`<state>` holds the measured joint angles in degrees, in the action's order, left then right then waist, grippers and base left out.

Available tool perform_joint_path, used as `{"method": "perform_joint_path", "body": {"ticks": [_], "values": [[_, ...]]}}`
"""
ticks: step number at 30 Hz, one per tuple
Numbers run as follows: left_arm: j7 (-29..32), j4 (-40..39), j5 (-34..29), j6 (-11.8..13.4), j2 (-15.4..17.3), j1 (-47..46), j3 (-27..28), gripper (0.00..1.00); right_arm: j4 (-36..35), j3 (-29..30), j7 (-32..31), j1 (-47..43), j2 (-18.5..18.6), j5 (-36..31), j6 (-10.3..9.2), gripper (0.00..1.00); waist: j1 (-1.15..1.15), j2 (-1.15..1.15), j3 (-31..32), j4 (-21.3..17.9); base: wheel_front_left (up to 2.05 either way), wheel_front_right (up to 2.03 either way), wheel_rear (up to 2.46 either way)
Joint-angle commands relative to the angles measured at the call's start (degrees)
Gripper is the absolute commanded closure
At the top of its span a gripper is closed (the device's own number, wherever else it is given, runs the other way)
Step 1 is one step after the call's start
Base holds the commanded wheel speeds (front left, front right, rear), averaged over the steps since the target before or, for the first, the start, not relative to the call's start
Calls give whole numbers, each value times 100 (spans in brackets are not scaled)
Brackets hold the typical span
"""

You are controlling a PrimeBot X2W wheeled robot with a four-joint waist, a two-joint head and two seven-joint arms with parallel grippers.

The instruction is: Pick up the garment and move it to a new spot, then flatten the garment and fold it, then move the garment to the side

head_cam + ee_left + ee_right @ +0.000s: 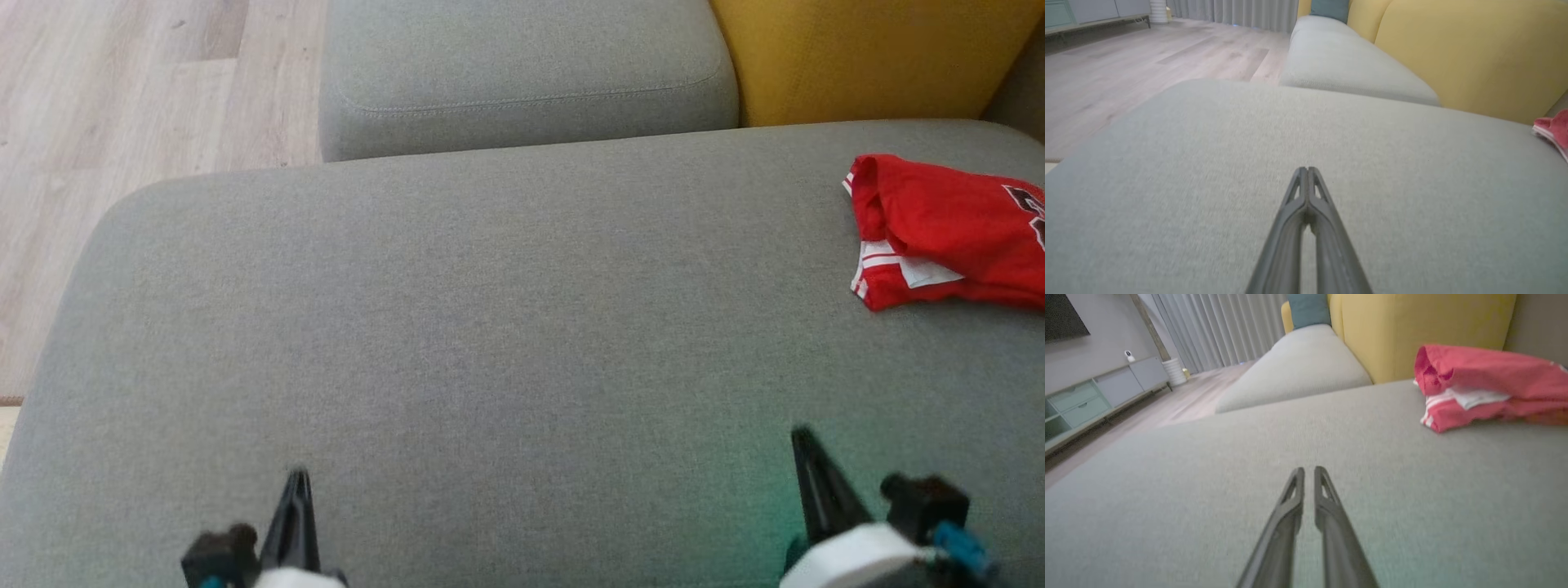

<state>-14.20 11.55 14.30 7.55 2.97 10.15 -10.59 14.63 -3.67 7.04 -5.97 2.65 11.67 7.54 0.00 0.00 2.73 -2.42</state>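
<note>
The garment (947, 229) is a red shirt with white trim, lying folded in a bundle at the far right of the grey sofa seat (490, 327). It also lies at the right edge of the left wrist view, garment (1553, 128), and at the upper right of the right wrist view, garment (1486, 384). My left gripper (298, 478) hovers low at the near left, its fingers pressed together, left gripper (1307, 169) empty. My right gripper (802, 437) is at the near right, well short of the shirt. A thin slit remains between the fingertips of the right gripper (1309, 470), with nothing in them.
A second grey seat cushion (522, 73) adjoins the far edge, with a yellow backrest (857, 57) behind the shirt. Wooden floor (122, 98) lies past the seat's left edge. A low cabinet (1098, 396) and curtains stand across the room.
</note>
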Motion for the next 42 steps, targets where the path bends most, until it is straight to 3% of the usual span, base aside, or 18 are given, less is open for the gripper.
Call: {"method": "perform_joint_path", "body": {"ticks": [1,42], "values": [[1,22,2,0,0,13,0,100,26,0,0,-14,0,2,0,100,0,0,0,0,0,0,0],[546,95,2693,-493,117,-519,395,100,-13,189,-326,378,113,2762,-2,100,0,0,-96,80,0,0,0]]}}
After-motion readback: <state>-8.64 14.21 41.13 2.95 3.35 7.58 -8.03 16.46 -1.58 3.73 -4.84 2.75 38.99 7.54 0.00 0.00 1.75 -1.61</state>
